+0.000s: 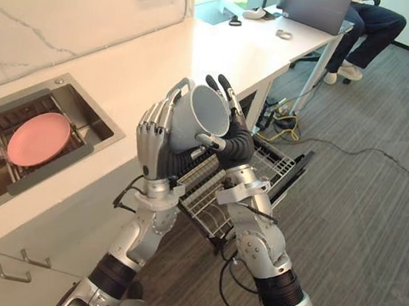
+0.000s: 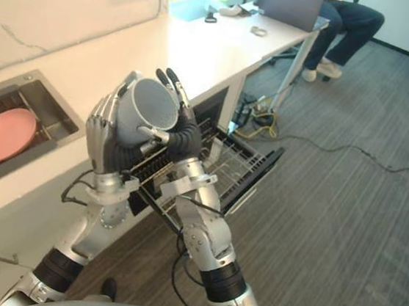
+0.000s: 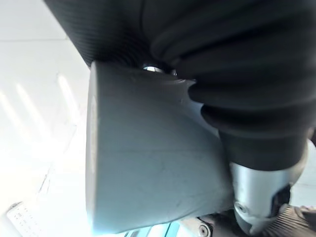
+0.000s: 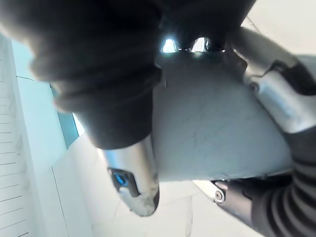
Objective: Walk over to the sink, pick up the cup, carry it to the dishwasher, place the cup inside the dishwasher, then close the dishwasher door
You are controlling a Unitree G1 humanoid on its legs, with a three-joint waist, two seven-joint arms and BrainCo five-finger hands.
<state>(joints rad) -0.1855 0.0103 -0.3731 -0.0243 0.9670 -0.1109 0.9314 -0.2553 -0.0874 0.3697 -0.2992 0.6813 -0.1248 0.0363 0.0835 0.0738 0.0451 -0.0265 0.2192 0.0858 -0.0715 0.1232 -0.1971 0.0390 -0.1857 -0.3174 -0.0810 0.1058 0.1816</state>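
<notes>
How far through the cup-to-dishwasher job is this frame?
Done: the cup is out of the sink, gripped by the left hand only. In hand: the carry, with the pulled-out dishwasher rack below the arms. Left: setting the cup in the rack and closing the open door.

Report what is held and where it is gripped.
The grey cup, by its side wall: left hand on one side, right hand still open around the opposite side.
</notes>
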